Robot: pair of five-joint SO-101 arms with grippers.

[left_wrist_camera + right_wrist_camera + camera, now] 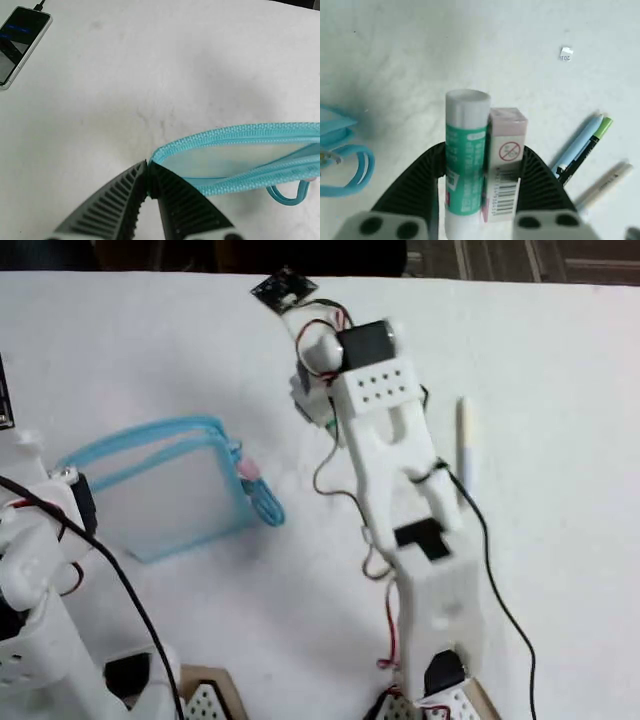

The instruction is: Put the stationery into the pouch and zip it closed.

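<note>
Closest to the right wrist lens, a glue stick (465, 155) and an eraser (506, 160) are held side by side, touching. They are clamped between the fingers of the right gripper (484, 152), which is closed to a middling width on the pair. Both long axes run out along the fingers.

Seen from above, the pouch (165, 490) is laid flat at centre left of the frame. The loaded gripper is found just up and to the right of the end with the loop (265, 502), near but not touching. The pouch's mouth is unzipped along its upper edge, and its long axis runs left to right with a slight rise. The coming move is therefore judged to need a short travel leftward and a turn that lines the two items up with that opening. The left arm is the nearer one to the mouth.

The far left corner of the pouch is pinched by the left gripper (148, 170), its jaws shut tight on the blue zip tape, and the bag is judged to be anchored by this. Loose pens (581, 149) are seen on the table (560, 360) on the far side of the right arm from the pouch. A phone (22, 42) is set well apart.
</note>
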